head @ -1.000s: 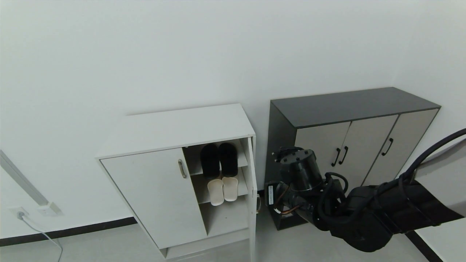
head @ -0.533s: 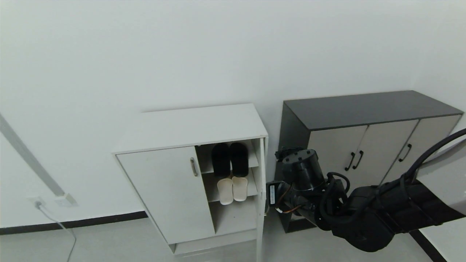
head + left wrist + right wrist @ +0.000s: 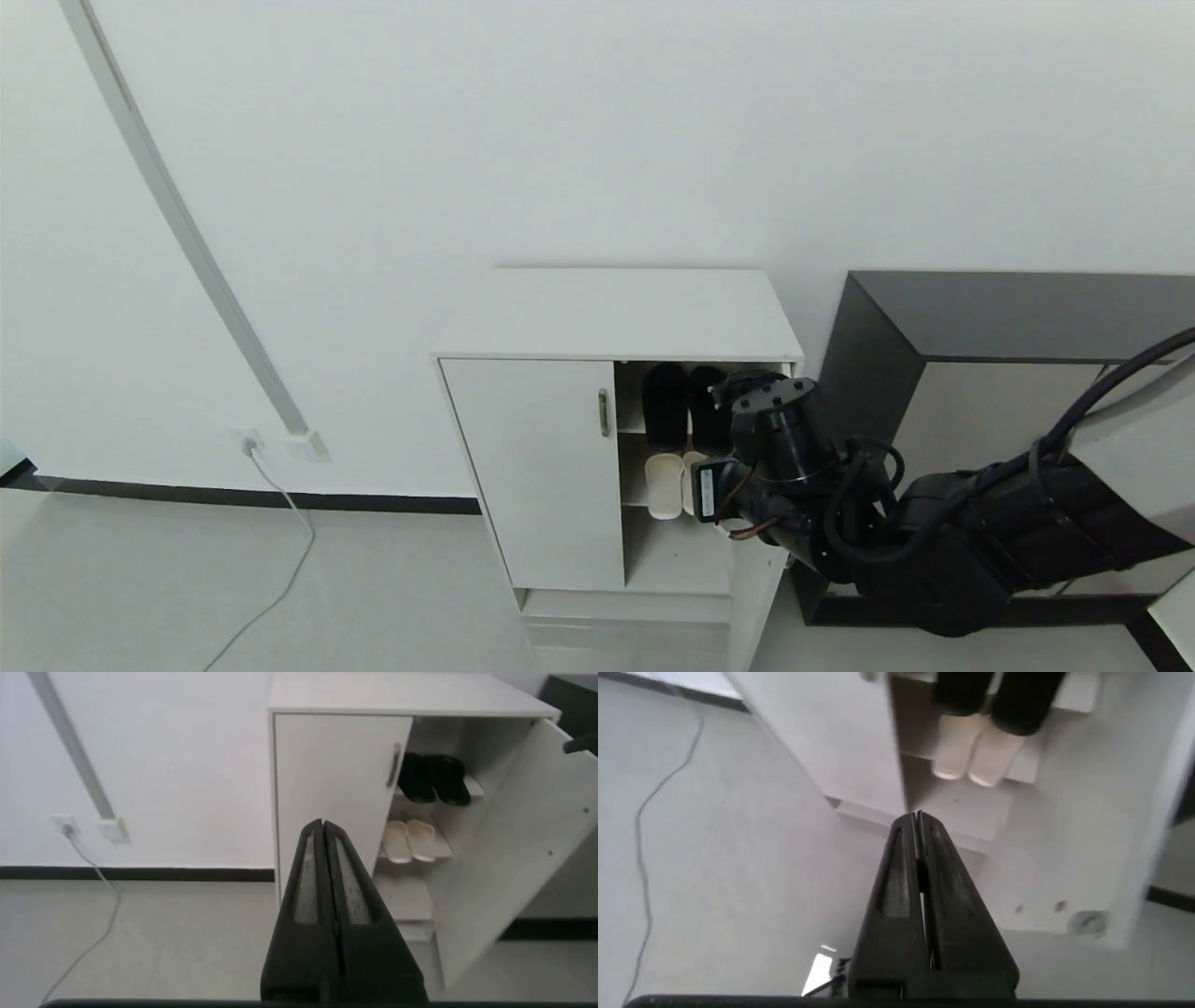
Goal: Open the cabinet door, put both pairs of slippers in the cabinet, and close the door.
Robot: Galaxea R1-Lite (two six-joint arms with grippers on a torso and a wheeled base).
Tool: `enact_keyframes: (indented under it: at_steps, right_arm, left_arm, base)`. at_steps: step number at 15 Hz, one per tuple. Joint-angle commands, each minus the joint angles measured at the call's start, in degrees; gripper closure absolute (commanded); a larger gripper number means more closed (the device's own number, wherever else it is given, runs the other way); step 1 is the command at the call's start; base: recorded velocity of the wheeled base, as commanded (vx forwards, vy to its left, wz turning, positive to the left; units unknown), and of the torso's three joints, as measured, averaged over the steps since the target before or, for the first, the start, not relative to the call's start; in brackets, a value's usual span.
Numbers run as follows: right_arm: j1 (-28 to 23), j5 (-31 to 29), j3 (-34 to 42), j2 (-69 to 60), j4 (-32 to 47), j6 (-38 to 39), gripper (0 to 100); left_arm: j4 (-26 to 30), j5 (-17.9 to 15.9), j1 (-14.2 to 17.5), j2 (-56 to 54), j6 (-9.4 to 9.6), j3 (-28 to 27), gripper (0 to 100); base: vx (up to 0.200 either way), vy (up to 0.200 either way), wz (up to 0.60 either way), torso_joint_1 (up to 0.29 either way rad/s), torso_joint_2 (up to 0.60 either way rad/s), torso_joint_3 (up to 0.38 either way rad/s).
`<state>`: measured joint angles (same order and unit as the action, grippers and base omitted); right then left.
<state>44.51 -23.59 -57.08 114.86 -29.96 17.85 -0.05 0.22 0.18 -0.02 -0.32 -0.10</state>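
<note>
**Slippers shelved, door left to swing shut**

Both pairs sit inside the white cabinet (image 3: 616,313): the black slippers (image 3: 434,777) on the upper shelf, the cream slippers (image 3: 409,840) on the shelf below. The right-hand door (image 3: 523,854) stands wide open. It looks like a light, stiff panel on hinges, so a push on its outer face near the free edge should swing it with little force.

The left end effector (image 3: 322,833) hangs well back from the cabinet with its fingers pressed together. The right end effector (image 3: 918,821) is also closed on nothing, near the bottom shelf.

The left wrist view gives the door's broad inner face. The head view has the door edge-on, with the right arm (image 3: 794,467) covering part of the slippers.
</note>
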Motion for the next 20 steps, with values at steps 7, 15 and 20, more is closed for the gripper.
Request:
enact_keyframes:
  at_steps: [7,15,20]
  right_arm:
    - [-8.7,-9.1,-0.6,1.4,0.8,-8.4,100]
    - [-12.7,-11.3,-2.4,6.3,2.7,-9.4,100]
    - [-13.7,-9.7,-2.6,7.7,2.3,-9.8,100]
  left_arm:
    - [0.0,0.0,-0.1,0.0,0.05,0.0,100]
    - [0.0,0.0,-0.1,0.0,-0.03,0.0,100]
    - [0.0,0.0,-0.1,0.0,-0.03,0.0,100]
  base:
    - [0.0,0.0,0.0,0.0,0.0,0.0]
    - [0.0,0.0,0.0,0.0,0.0,0.0]
    - [0.0,0.0,0.0,0.0,0.0,0.0]
